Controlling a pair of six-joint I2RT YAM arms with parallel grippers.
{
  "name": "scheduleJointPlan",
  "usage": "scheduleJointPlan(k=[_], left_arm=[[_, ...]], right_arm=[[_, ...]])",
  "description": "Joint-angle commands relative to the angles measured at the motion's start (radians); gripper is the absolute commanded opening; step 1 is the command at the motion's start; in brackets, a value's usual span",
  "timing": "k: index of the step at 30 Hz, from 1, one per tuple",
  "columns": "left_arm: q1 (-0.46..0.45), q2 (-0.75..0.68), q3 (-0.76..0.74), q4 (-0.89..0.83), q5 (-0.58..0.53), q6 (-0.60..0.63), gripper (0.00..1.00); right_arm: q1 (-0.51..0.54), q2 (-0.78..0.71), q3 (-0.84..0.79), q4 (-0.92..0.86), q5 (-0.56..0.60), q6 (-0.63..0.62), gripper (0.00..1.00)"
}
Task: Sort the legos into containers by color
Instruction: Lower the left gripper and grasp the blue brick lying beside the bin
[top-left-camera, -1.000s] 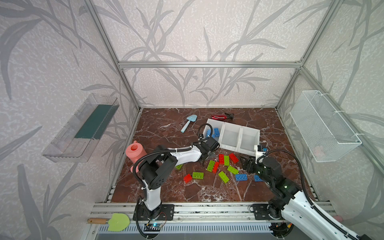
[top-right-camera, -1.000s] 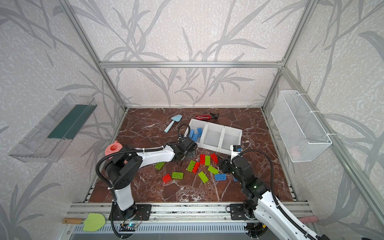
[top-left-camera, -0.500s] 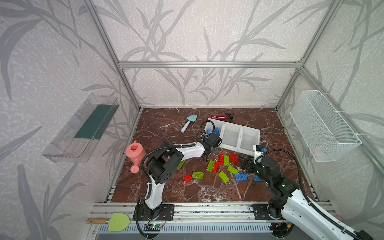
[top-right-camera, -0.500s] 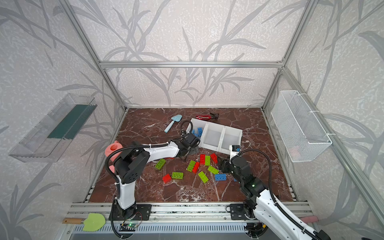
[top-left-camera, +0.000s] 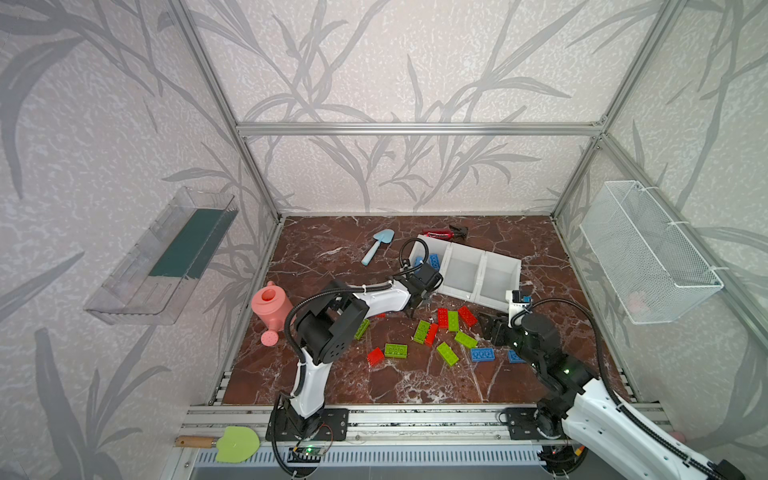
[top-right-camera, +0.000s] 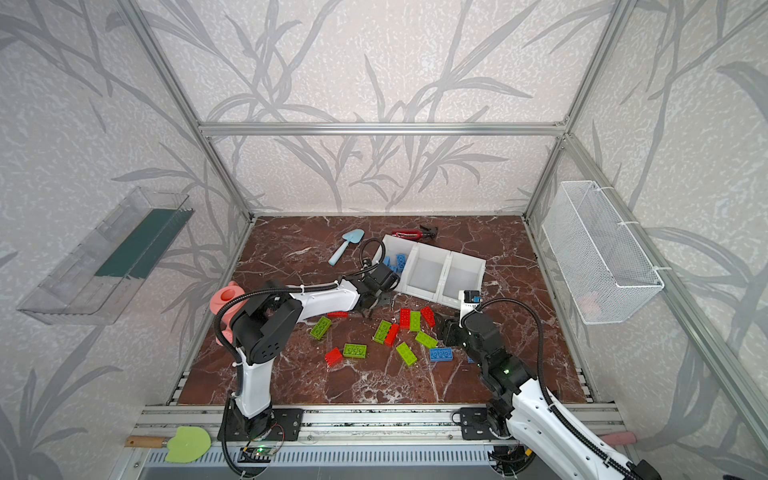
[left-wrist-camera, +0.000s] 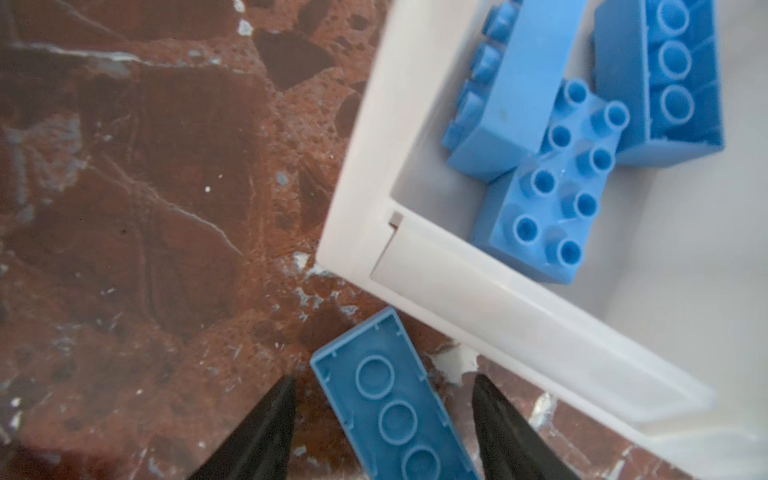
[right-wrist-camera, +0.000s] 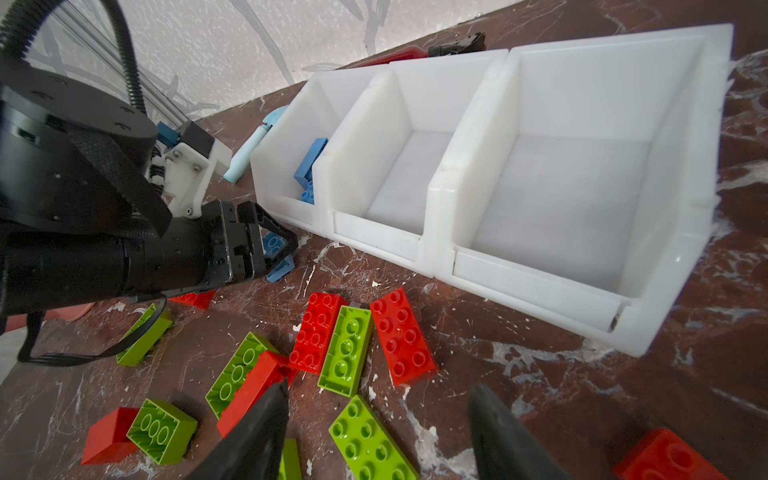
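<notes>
left gripper (left-wrist-camera: 382, 377): tapered black jaws apart, straddling upturned hollow blue brick (left-wrist-camera: 390, 411) beside glossy leftmost white bin (left-wrist-camera: 361, 166) | right gripper (right-wrist-camera: 379, 385): jaws apart, empty

The containers (top-left-camera: 482, 274) stood in a row far of centre, with bricks (top-left-camera: 434, 262) in the leftmost. More legos (top-left-camera: 453, 321) lay scattered nearer, before them.
</notes>
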Motion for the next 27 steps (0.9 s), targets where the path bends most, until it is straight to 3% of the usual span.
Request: scheduleJointPlan(k=[1,3,16,27], left_arm=[[0.0,0.048,-0.011,-0.087,0.028,0.001,0.6],[-0.004,0.041,-0.019,-0.096,0.027,0.01,0.6],[-0.02,-0.027,-0.059,-0.159,-0.027,0.09,0.34],[-0.039,-0.142,-0.062,-0.181,-0.07,0.196,0.3]], right_arm=[[0.002,-0.011,-0.011,0.034,-0.004,-0.005,0.69],[0.002,-0.018,-0.012,0.033,-0.006,-0.002,0.69],[0.001,-0.058,-0.012,0.013,-0.015,0.006,0.69],[0.002,-0.109,-0.015,-0.021,-0.006,0.004,0.69]])
